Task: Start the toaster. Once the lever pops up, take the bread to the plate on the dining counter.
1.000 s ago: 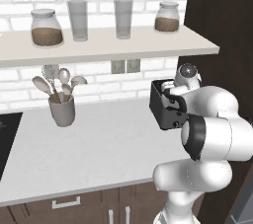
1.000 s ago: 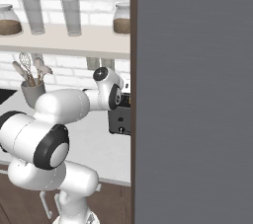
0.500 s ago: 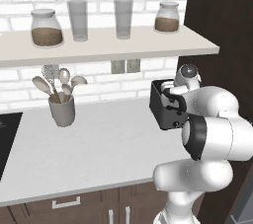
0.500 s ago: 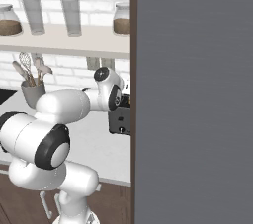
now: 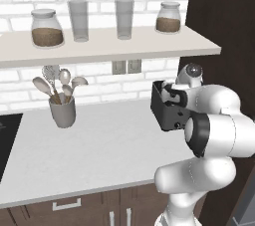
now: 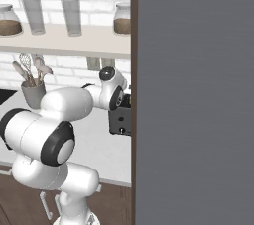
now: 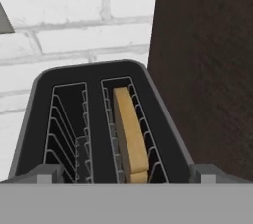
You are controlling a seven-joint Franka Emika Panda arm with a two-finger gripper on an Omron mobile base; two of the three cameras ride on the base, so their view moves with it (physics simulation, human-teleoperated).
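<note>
The black toaster stands at the right end of the worktop against a dark tall cabinet; it also shows as toaster beside the grey panel. From above, the toaster has two wire-lined slots. The tan bread stands on edge in the right slot, sunk partly inside; the left slot is empty. My gripper hovers just over the toaster's near end, open wide, with one fingertip at each side and nothing between them. The hand sits over the toaster top. The plate and dining counter are out of view.
A grey utensil holder with spoons stands at the worktop's left. A shelf above carries jars and glasses. The dark cabinet rises right of the toaster. A grey panel blocks the right half of the right base view.
</note>
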